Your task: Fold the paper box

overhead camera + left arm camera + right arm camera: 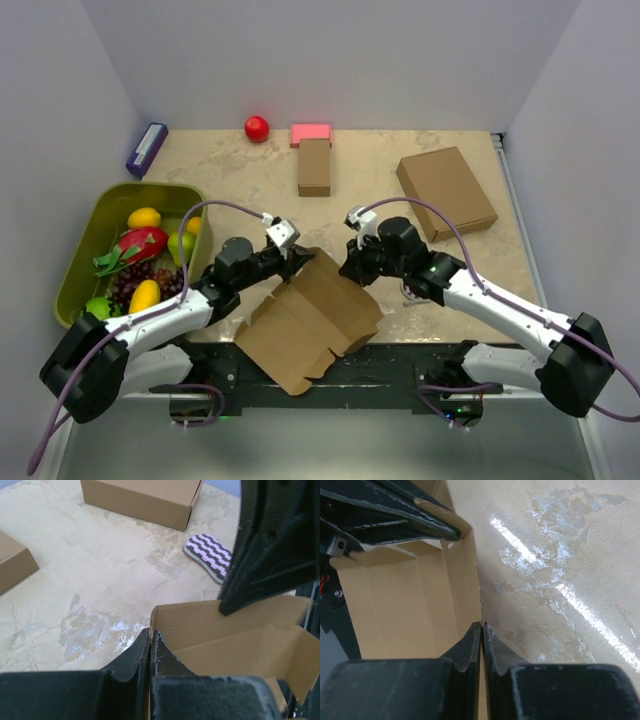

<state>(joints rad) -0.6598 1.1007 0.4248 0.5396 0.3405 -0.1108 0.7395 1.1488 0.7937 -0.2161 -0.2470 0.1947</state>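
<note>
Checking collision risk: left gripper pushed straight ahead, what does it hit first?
Probably the right gripper, clamped on the same paper box just right of its line; otherwise bare table up to the bigger box.

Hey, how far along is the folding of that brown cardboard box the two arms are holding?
Done: the plain brown die-cut cardboard box is partly opened, its walls standing apart. In hand: the left claw and right claw each pinch an edge of it. Left: the flaps at its near end stick out unfolded, so there is no closed box yet.
</note>
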